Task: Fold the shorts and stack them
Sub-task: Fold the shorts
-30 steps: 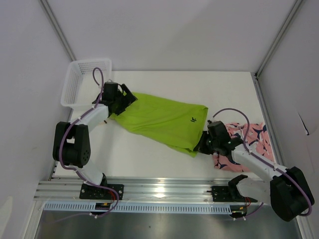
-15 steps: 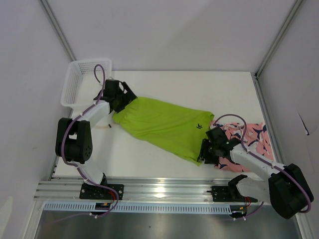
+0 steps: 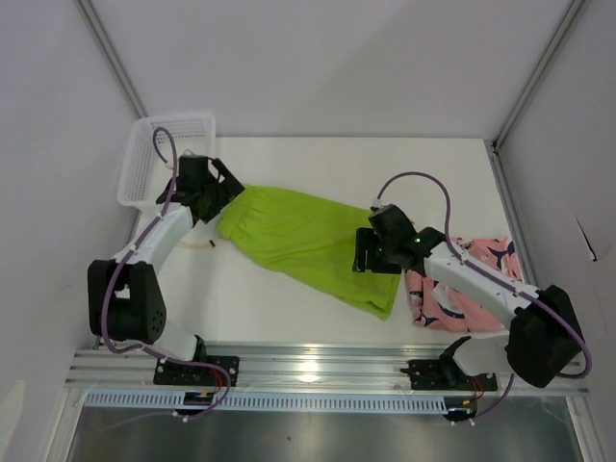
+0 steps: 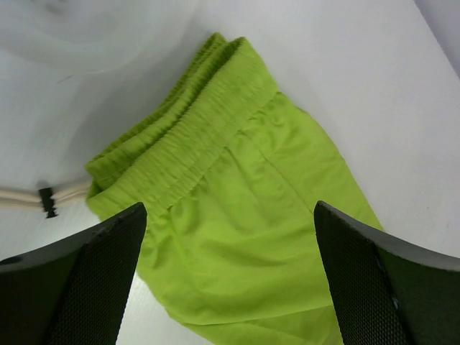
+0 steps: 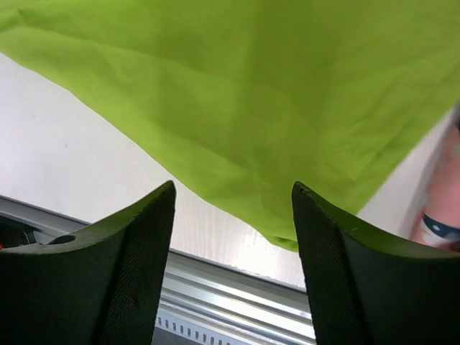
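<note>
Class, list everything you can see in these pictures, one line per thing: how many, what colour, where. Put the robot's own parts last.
green shorts: one, plain lime, spread flat mid-table
pink shorts: one, navy-and-white print, right side, partly under the right arm
basket: one, white mesh, far left corner
drawstring: one, white with dark band, beside the green waistband
table: one, white
rail: one, silver, near edge
left pincer: one, black, open, above the waistband
right pincer: one, black, open, above the green shorts' other end

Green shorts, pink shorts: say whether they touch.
Cannot tell: in the top view the right arm hides where green shorts and pink shorts come closest.
</note>
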{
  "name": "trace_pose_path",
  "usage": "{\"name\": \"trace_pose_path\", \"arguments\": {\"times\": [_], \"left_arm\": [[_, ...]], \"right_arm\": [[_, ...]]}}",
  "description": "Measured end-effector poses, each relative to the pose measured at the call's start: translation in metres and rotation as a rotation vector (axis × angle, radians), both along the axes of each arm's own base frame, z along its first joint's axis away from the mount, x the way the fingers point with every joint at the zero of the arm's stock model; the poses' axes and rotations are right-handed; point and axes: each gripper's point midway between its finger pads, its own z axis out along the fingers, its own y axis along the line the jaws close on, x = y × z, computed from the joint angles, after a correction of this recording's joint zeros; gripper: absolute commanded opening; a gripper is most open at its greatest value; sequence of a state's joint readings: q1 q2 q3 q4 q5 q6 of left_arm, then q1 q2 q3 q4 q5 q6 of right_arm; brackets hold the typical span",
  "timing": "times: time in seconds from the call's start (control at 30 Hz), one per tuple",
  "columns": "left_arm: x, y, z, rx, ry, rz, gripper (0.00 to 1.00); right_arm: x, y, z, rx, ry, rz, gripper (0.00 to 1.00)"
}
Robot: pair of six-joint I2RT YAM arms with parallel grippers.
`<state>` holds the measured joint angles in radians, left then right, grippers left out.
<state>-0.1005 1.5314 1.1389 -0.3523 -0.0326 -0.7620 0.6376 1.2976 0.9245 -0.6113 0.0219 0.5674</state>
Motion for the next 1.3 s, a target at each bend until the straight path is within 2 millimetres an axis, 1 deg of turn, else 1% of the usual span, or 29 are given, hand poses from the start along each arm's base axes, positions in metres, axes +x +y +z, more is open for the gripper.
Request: {"name": "trace_pose_path", "arguments": {"times": [0.07,0.1,0.13,0.23,0.27,0.3,0.33,0.37,0.4,0.43,0.5,0.6,0.67,0.7,0.8,0.83,0.9,0.97,1.03,1.1,1.13,1.3], "left_arm": [[-0.009,0.011,-0.003,-0.012,0.009,0.029,0.98],[-0.012,0.015,-0.008,-0.017,0.02,0.043,0.98],[-0.016,0.019,-0.013,-0.021,0.029,0.058,0.98],[-0.039,0.023,-0.032,-0.035,0.06,0.08,0.98],[-0.052,0.022,-0.039,-0.042,0.068,0.083,0.98],[-0.066,0.022,-0.045,-0.049,0.075,0.089,0.98],[-0.077,0.022,-0.048,-0.057,0.079,0.094,0.98],[-0.087,0.022,-0.05,-0.062,0.075,0.098,0.98],[-0.094,0.023,-0.049,-0.066,0.067,0.102,0.98],[-0.099,0.023,-0.046,-0.071,0.055,0.106,0.98],[-0.102,0.023,-0.034,-0.078,0.015,0.111,0.98],[-0.103,0.025,-0.022,-0.081,-0.035,0.119,0.98],[-0.106,0.027,-0.021,-0.086,-0.044,0.126,0.98],[-0.107,0.029,-0.022,-0.086,-0.044,0.132,0.98],[-0.112,0.038,-0.028,-0.088,-0.03,0.162,0.98],[-0.112,0.042,-0.03,-0.088,-0.026,0.174,0.98],[-0.114,0.048,-0.032,-0.09,-0.022,0.189,0.98],[-0.116,0.05,-0.033,-0.094,-0.02,0.191,0.98],[-0.118,0.051,-0.034,-0.096,-0.02,0.196,0.98],[-0.121,0.052,-0.037,-0.098,-0.017,0.199,0.98],[-0.122,0.052,-0.038,-0.099,-0.015,0.199,0.98],[-0.127,0.049,-0.044,-0.11,0.0,0.187,0.99]], "right_arm": [[0.005,0.012,-0.003,-0.005,0.002,0.028,0.65],[0.008,0.018,-0.005,-0.003,0.004,0.044,0.6],[0.011,0.026,-0.007,0.005,0.003,0.062,0.59],[0.026,0.053,-0.009,0.049,0.005,0.104,0.52],[0.034,0.065,-0.01,0.07,0.006,0.119,0.48],[0.043,0.076,-0.009,0.088,0.007,0.133,0.41],[0.052,0.088,-0.007,0.107,0.004,0.146,0.39],[0.064,0.104,-0.006,0.136,-0.002,0.161,0.36],[0.077,0.12,-0.003,0.17,-0.007,0.178,0.29],[0.09,0.137,0.0,0.206,-0.016,0.196,0.24],[0.11,0.17,0.005,0.297,-0.027,0.231,0.1],[0.132,0.213,0.01,0.446,-0.023,0.26,0.03],[0.146,0.237,0.011,0.532,-0.024,0.275,0.02],[0.152,0.248,0.008,0.571,-0.01,0.275,0.0],[0.172,0.281,0.001,0.663,0.03,0.29,0.0],[0.178,0.288,-0.004,0.677,0.035,0.294,0.0],[0.187,0.302,-0.019,0.669,0.072,0.29,0.0],[0.19,0.307,-0.039,0.633,0.11,0.278,0.0],[0.182,0.303,-0.063,0.568,0.164,0.258,0.0],[0.17,0.298,-0.079,0.506,0.21,0.244,0.0],[0.165,0.298,-0.082,0.492,0.225,0.248,0.0],[0.144,0.295,-0.082,0.377,0.218,0.285,0.0]]}}
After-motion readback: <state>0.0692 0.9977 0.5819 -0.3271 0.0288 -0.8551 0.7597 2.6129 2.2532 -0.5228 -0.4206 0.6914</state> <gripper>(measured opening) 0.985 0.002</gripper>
